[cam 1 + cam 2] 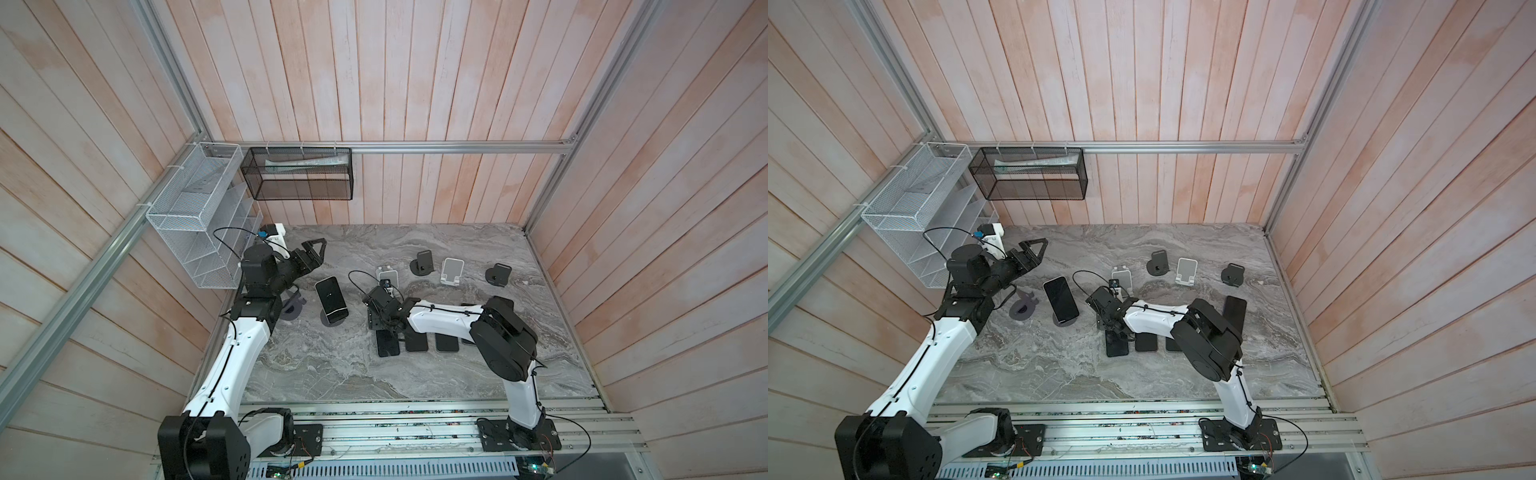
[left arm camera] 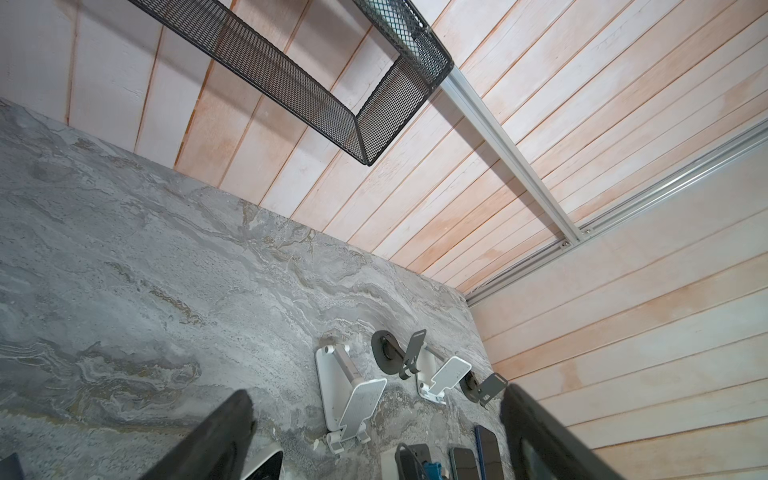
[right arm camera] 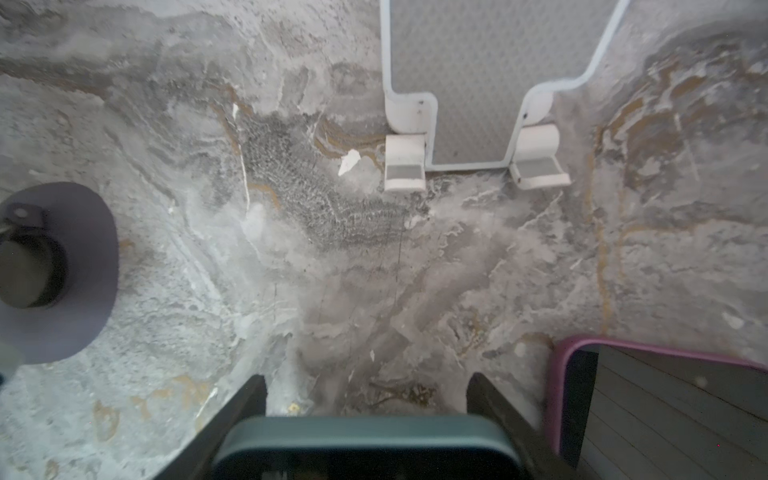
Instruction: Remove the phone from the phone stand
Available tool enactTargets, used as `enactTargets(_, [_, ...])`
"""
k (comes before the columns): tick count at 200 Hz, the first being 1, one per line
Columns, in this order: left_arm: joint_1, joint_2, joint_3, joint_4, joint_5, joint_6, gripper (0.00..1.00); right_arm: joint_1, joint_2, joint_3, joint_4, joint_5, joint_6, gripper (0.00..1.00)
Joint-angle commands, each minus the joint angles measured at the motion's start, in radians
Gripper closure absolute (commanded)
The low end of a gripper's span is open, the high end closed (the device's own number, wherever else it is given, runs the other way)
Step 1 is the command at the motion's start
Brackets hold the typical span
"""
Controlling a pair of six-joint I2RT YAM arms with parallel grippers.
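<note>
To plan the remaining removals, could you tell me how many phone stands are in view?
6: grey stand beside the left arm, stand holding the phone, and a back row: white stand, black stand, another white stand, another black stand. The right arm may hide others.

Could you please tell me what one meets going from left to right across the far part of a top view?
White wire rack → left gripper → propped phone → first white stand → first black stand → second white stand → second black stand.
</note>
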Motion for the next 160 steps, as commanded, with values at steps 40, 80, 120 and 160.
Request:
enactTargets(40, [0.005, 0.014, -0.011, 0.016, -0.001, 0.005, 0.05, -0.028, 0.035, -0.040, 0.007, 0.011, 0.005, 0.32])
enactTargets(80, [0.004, 0.017, -0.012, 0.014, -0.004, 0.007, 0.06, -0.030, 0.037, -0.064, 0.016, 0.026, 0.022, 0.28])
enactTargets(120, [0.005, 0.016, -0.014, 0.015, -0.005, 0.007, 0.05, -0.031, 0.043, -0.070, 0.006, 0.036, 0.040, 0.25])
enactTargets(160, [0.005, 0.013, -0.012, 0.012, -0.014, 0.012, 0.05, -0.024, 0.078, -0.040, -0.029, 0.036, 0.055, 0.23])
